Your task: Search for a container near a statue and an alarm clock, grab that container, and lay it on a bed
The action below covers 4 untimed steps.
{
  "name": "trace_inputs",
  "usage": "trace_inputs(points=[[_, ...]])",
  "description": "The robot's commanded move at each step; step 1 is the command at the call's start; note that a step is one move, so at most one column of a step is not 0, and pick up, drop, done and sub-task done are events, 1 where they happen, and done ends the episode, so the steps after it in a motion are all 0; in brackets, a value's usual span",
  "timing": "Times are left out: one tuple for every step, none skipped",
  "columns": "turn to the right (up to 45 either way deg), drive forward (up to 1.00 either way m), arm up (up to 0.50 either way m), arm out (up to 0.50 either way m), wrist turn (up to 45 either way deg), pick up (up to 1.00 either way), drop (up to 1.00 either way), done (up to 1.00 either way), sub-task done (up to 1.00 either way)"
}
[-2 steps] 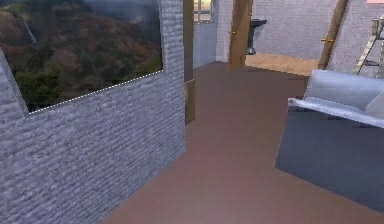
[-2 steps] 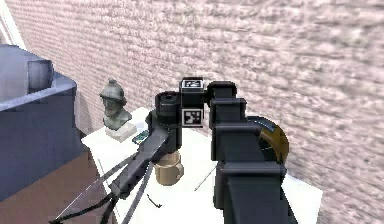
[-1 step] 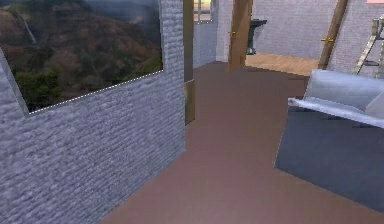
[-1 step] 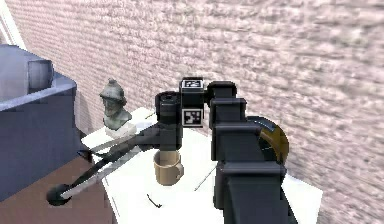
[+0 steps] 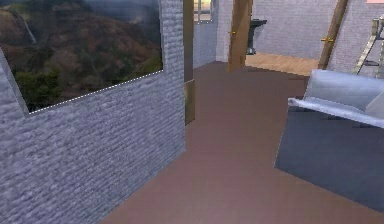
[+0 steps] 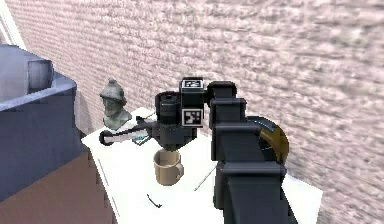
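Note:
A tan cup stands on a white table against a brick wall in the arm side view. A grey bust sits at the table's far left corner. Partly hidden behind the arm is a round dark thing with a tan rim. The dark arm rises from the bottom edge, and the gripper reaches left above the cup, its fingers ending just below the bust. With the table and bust behind it, I cannot tell whether it holds anything.
A blue armchair stands left of the table. In the forward view a brick wall with a landscape picture fills the left. A blue-grey couch sits at the right, brown floor runs between, and a ladder stands beyond.

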Motion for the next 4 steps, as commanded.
trace_inputs(points=[[0.0,0.00,0.00,0.00,30.0,0.00,0.00,0.00,0.00],[0.0,0.00,-0.28,0.00,0.0,0.00,0.00,0.00,0.00],[0.0,0.00,0.00,0.00,0.0,1.00,0.00,0.00,0.00],[0.0,0.00,0.10,0.00,0.0,0.00,0.00,0.00,0.00]])
